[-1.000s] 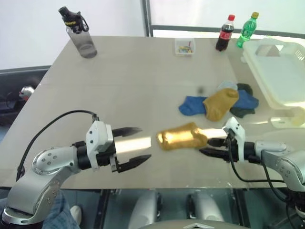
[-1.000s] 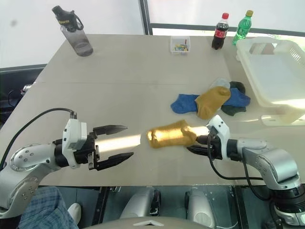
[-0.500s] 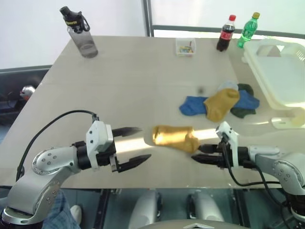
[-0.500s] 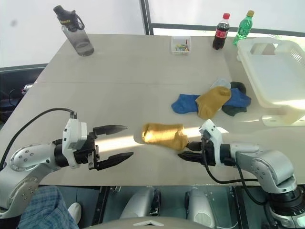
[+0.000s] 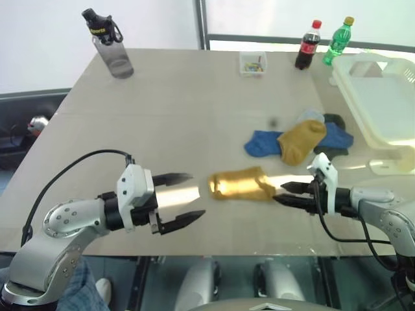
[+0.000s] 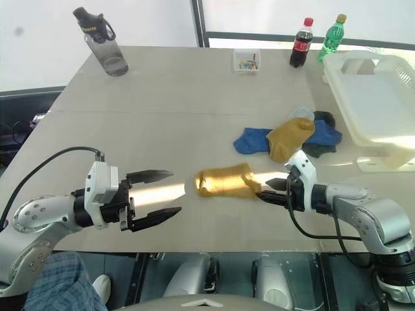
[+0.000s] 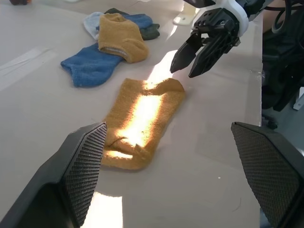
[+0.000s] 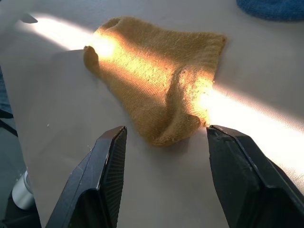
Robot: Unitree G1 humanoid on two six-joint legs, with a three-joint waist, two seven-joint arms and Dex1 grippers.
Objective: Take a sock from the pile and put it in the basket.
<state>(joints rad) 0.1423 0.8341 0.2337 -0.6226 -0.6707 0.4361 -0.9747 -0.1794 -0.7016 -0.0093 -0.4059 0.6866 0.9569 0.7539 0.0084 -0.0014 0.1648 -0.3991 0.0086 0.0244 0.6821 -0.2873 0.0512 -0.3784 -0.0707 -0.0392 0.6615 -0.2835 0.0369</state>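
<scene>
We see a mustard-yellow sock [image 5: 240, 184] lying flat on the tabletop [image 5: 181, 110], apart from the pile [image 5: 303, 138], nearer to us and to its left. Its long axis runs left to right between the two grippers; which end is the toe we cannot tell. The right gripper [image 5: 285, 194] sits just beside the sock's right end, its jaws partly open and empty, the sock lying just ahead of the tips. The left gripper [image 5: 183, 199] hovers near the sock's left end, jaws spread wide with nothing between them. The pile is a blue, a yellow, a dark and a pale sock overlapping. The basket [image 5: 389, 103] stands at the far right edge. At the far side stand a small clear box [image 5: 251, 63], a cola bottle [image 5: 307, 45], a green bottle [image 5: 337, 40] and a grey water bottle [image 5: 108, 44].
</scene>
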